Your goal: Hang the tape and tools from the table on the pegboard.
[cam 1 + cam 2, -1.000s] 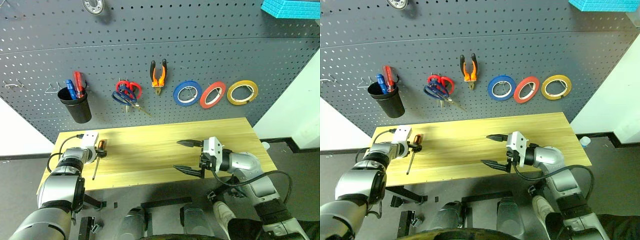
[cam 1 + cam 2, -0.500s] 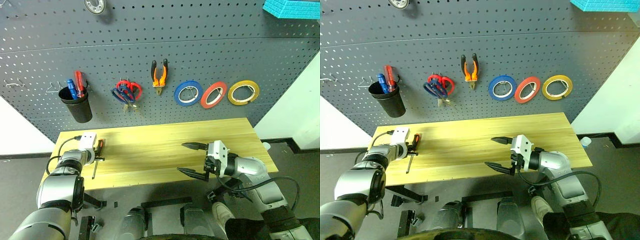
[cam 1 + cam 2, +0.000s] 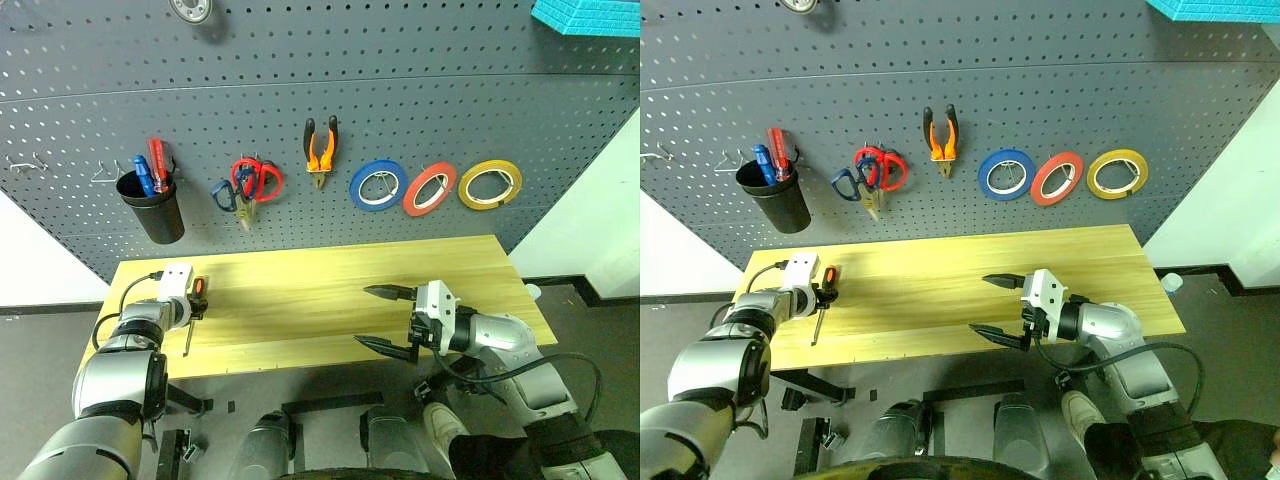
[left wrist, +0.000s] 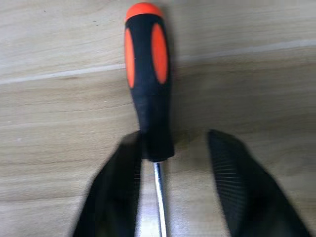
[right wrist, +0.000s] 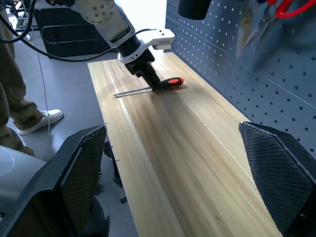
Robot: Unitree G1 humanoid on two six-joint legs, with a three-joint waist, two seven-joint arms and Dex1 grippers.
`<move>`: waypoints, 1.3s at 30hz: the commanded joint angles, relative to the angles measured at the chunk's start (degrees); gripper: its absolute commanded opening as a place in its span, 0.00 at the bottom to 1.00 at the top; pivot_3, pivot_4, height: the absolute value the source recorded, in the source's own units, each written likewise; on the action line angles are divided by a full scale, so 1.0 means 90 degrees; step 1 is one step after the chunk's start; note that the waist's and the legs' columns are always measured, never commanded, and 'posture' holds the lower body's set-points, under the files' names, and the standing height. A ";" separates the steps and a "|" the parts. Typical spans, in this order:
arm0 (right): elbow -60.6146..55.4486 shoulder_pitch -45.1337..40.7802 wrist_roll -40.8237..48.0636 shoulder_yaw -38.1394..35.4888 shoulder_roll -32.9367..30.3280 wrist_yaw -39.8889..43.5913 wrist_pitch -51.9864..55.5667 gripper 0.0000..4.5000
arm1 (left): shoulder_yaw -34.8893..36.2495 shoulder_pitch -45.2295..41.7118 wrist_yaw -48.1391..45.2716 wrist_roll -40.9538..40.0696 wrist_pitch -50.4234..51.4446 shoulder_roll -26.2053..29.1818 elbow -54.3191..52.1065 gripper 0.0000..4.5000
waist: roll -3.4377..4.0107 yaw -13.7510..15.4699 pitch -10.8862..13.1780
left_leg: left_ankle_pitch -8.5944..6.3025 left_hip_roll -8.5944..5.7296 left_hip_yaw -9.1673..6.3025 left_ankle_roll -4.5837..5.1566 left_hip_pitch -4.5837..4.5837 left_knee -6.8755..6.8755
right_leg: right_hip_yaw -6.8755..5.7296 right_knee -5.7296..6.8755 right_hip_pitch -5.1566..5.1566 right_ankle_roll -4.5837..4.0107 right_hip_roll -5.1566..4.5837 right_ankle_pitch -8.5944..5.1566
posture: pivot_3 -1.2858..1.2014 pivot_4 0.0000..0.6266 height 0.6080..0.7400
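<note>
The orange-and-black screwdriver [image 3: 197, 294] lies on the table [image 3: 300, 290] near its left end. My left gripper [image 4: 175, 137] is open astride the screwdriver [image 4: 146, 79] where handle meets shaft; one finger [image 4: 118, 192] touches it and the other stands clear. Over the table's front right, my right gripper [image 3: 385, 318] is open and empty. On the pegboard [image 3: 420, 90] hang the yellow tape [image 3: 488, 185], the orange-and-black pliers [image 3: 319, 150] and the dark-blue-handled scissors [image 3: 226, 193].
Also on the board are a red tape roll [image 3: 430, 189], a blue tape roll [image 3: 377, 185], red-handled scissors [image 3: 260, 179] and a black cup [image 3: 152, 208] with red and blue screwdrivers. A person's leg and white shoe [image 5: 37, 121] stand beyond the table's left end.
The blue-handled scissors have swung on their hook, handles now further left and blades pointing down. Both arms have stayed where they were.
</note>
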 commanded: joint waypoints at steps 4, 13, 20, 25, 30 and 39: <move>-0.0523 0.0273 0.0161 -0.0102 -0.0120 0.0000 0.0091 1.00 | 0.0009 -0.0041 0.0041 0.0033 0.0028 0.0215 -0.0160 0.81 | -0.0011 0.0001 0.0063 | 0.0007 0.0000 -0.0001 0.0011 -0.0023 0.0000 | 0.0000 0.0001 -0.0022 0.0018 0.0000 0.0011 | 0.46 0.23 1.00; -0.1047 0.0786 0.0237 -0.0222 -0.0250 -0.0213 0.0306 1.00 | 0.0015 -0.0063 0.0137 0.0053 0.0071 0.0158 -0.0038 0.81 | -0.0035 0.0000 0.0218 | 0.0001 0.0002 -0.0002 0.0001 -0.0031 0.0002 | 0.0001 0.0006 -0.0034 0.0000 0.0000 0.0001 | 0.44 0.28 1.00; -0.1262 0.1011 0.0271 -0.0356 -0.0348 -0.0344 0.0412 1.00 | 0.0152 -0.0071 0.0216 -0.0042 0.0023 0.0147 -0.0006 0.38 | -0.0031 -0.0020 0.0266 | 0.0000 0.0003 0.0001 0.0001 -0.0032 0.0002 | 0.0001 0.0004 -0.0038 -0.0001 -0.0002 0.0000 | 0.43 0.29 1.00; -0.1204 0.0929 0.0254 -0.0326 -0.0340 -0.0375 0.0426 1.00 | 0.0196 -0.0050 0.0204 -0.0051 0.0007 0.0161 -0.0027 0.12 | -0.0032 -0.0014 0.0273 | 0.0000 0.0003 0.0002 0.0001 -0.0033 0.0002 | 0.0001 0.0004 -0.0037 -0.0002 -0.0002 -0.0001 | 0.43 0.28 1.00; -0.1083 0.0654 0.0252 -0.0246 -0.0279 -0.0318 0.0354 1.00 | 0.0133 0.0043 -0.0028 -0.0030 -0.0127 0.0251 -0.0176 0.12 | -0.0033 -0.0016 0.0273 | 0.0000 0.0003 0.0003 0.0000 -0.0033 0.0002 | 0.0001 0.0003 -0.0038 -0.0002 -0.0002 0.0000 | 0.44 0.26 1.00; -0.1404 -0.0494 0.1562 -0.0541 0.0078 -0.0150 0.0891 1.00 | 0.0553 0.1757 -0.1479 -0.0836 -0.0601 0.0556 -0.3060 0.12 | -0.0034 -0.0045 0.0274 | 0.0007 0.0010 0.0005 0.0012 -0.0044 -0.0021 | 0.0007 -0.0001 -0.0062 0.0010 -0.0002 0.0018 | 0.45 0.19 1.00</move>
